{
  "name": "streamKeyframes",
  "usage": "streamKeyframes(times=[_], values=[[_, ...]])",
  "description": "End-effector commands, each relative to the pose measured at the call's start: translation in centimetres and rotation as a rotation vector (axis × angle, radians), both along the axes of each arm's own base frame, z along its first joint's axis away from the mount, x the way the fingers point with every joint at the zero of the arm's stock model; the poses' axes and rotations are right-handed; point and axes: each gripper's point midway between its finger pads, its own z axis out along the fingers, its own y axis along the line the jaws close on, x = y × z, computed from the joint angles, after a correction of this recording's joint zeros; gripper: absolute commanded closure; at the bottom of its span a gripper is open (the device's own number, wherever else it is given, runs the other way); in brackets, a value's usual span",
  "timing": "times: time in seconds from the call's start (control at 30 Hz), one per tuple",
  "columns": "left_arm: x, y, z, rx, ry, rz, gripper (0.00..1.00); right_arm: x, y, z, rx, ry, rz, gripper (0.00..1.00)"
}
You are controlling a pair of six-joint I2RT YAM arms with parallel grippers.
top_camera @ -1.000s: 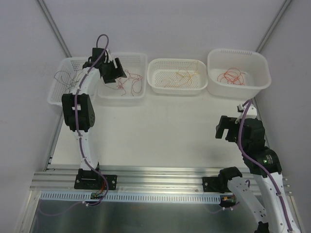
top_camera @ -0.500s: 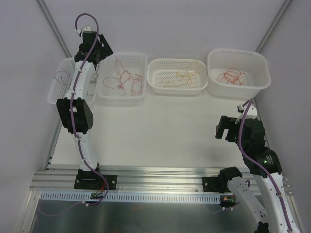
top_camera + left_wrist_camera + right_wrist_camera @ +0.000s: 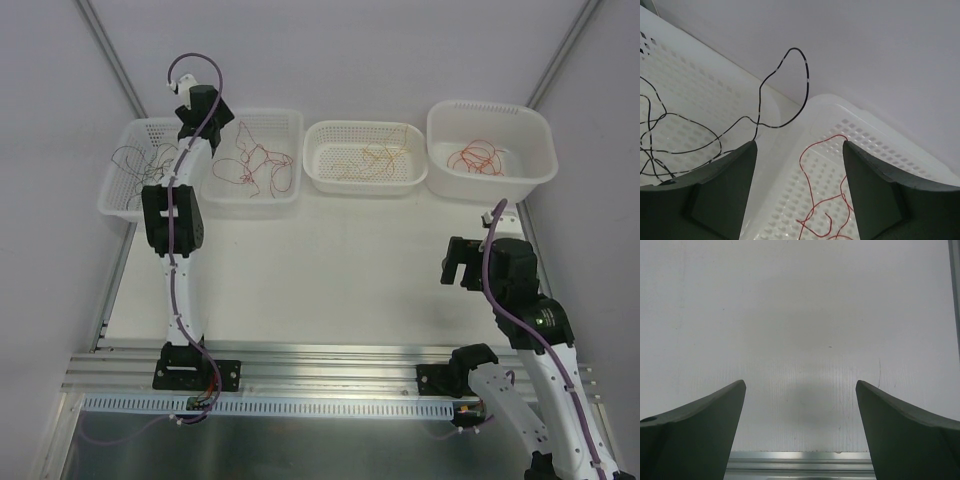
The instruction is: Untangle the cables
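**Top external and wrist views: wires sorted by colour in four baskets, both pincers empty**

Near edge: right pincer (image 3: 800,385) hangs over the bare table (image 3: 320,260), fingers spread wide, nothing between them. Well apart from every basket.

Far edge, left side: left pincer (image 3: 799,145) is spread too and holds nothing. It hovers over the seam where the leftmost basket (image 3: 690,90) meets the second basket (image 3: 880,145).

Wires, left to right along the far row:
- dark grey wire (image 3: 805,75) in the leftmost basket. One loop arches up above the rim towards the seam. Cannot tell whether it touches the second basket.
- dark red wire (image 3: 805,150) lies loose on the second basket's floor.
- orange-yellow wire (image 3: 375,155) lies in the third basket (image 3: 365,182).
- bright red wire (image 3: 478,155) is coiled in the fourth basket (image 3: 490,180).

Colours look separate, so sorting seems mostly done. The raised grey loop is the likely loose end.

Handling, my guess: the wire is hair-thin, nearly weightless and limp with a little spring. It would slip easily from the pads and could snag in the basket holes. The best hold is the standing loop, clear of the plastic. Pinch square across it and draw slowly.
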Motion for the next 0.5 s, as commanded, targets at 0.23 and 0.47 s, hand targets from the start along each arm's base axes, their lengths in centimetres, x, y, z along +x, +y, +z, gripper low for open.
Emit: streamKeyframes(times=[0.23, 0.47], values=[[3.9, 3.4, 1.1, -0.014, -0.197, 0.114, 0.39, 0.3, 0.2, -1.1, -0.013, 0.046, 0.007, 0.03], [4.0, 5.5, 0.3, -0.039, -0.205, 0.147, 0.66, 0.5, 0.4, -1.6, -0.015, 0.066, 0.012, 0.03]])
